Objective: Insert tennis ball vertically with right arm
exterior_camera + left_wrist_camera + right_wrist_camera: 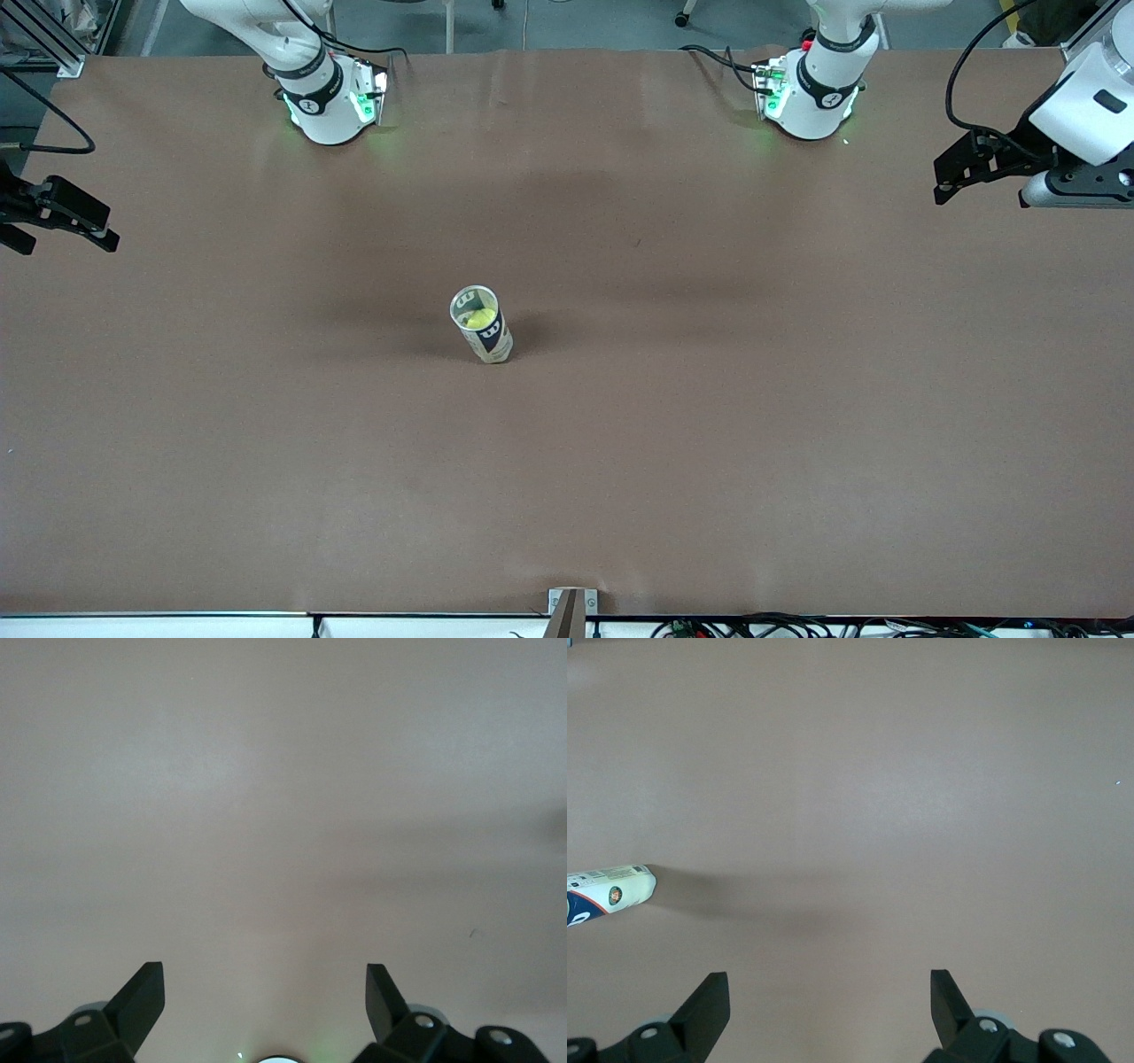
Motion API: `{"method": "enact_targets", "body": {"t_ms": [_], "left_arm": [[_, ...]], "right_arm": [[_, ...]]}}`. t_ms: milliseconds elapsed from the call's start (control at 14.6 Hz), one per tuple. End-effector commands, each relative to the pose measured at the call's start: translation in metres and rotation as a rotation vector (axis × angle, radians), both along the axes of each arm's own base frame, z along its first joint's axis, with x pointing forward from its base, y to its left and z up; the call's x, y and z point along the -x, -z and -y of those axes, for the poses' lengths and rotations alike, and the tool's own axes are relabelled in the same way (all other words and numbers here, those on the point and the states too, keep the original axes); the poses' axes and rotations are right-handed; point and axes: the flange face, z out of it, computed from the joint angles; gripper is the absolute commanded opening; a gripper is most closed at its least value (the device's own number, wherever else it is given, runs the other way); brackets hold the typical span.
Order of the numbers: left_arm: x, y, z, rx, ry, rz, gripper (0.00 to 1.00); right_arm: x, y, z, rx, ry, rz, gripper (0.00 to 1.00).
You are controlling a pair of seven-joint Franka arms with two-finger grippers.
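A clear tube can [485, 332] with a dark label stands upright in the middle of the brown table. A yellow tennis ball [481, 317] sits inside it, below the open rim. My right gripper [71, 232] hangs open and empty over the right arm's end of the table, well away from the can. Its wrist view shows the open gripper [830, 992] over bare table, with the can [607, 890] at the frame's edge. My left gripper [952, 177] waits open and empty over the left arm's end; the left gripper [266, 992] sees only table.
The brown table [709, 443] stretches wide around the can. The two arm bases [330, 102] [811, 89] stand along the edge farthest from the front camera. A small metal bracket [571, 607] sits at the nearest edge.
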Motion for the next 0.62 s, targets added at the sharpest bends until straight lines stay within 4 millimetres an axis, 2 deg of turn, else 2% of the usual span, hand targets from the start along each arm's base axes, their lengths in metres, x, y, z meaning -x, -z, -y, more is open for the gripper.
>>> {"method": "enact_targets", "body": {"t_ms": [0, 550], "left_arm": [[0.0079, -0.0090, -0.0047, -0.017, -0.009, 0.005, 1.00], [0.0100, -0.0161, -0.0006, 0.028, -0.037, 0.006, 1.00]], "right_arm": [[0.0030, -0.0033, 0.0021, 0.013, -0.007, 0.001, 1.00], [0.0030, -0.0033, 0.0021, 0.013, -0.009, 0.001, 1.00]]}}
